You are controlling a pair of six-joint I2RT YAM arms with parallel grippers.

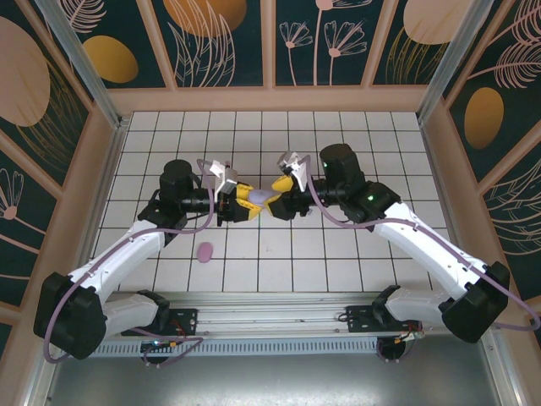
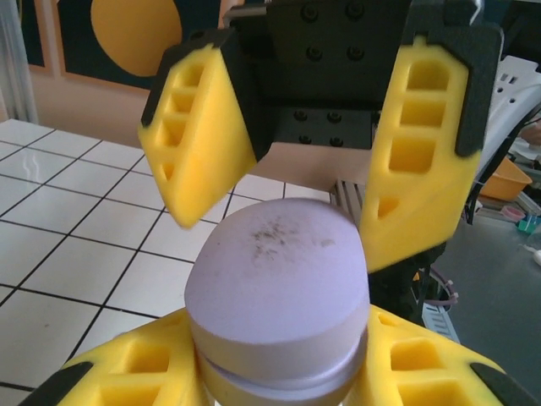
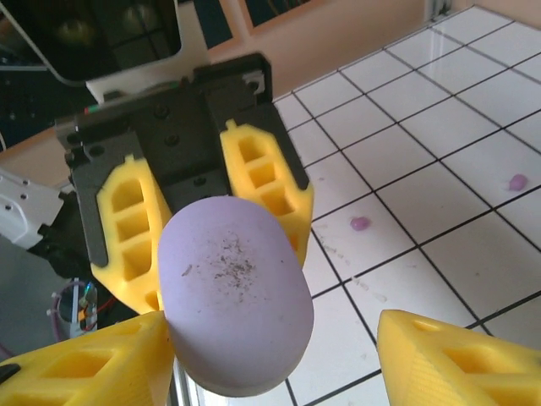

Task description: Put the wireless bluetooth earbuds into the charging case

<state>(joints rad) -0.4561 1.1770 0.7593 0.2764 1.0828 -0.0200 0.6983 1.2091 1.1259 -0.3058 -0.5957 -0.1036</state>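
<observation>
The white tiled surface [image 1: 279,254] carries the work, and above its middle the two arms meet nose to nose. The left gripper [image 1: 243,201] comes in from 9 o'clock, its fingers [image 2: 127,372] clamped on the sides of the lavender charging case [image 1: 263,200] and holding it clear of the tiles. The right gripper [image 1: 281,196] faces it from 3 o'clock with its fingers [image 3: 456,359] spread wide, one close beside the case and the other well apart. At 7 o'clock of the held case a second lavender oval piece [image 1: 204,251] lies flat. Two tiny earbuds [image 3: 360,223] rest loose on the tiles, at about 2 o'clock of the case in the right wrist view. The case looks shut along its seam, so I judge the task barely begun: opening it and seating every bud remain.
</observation>
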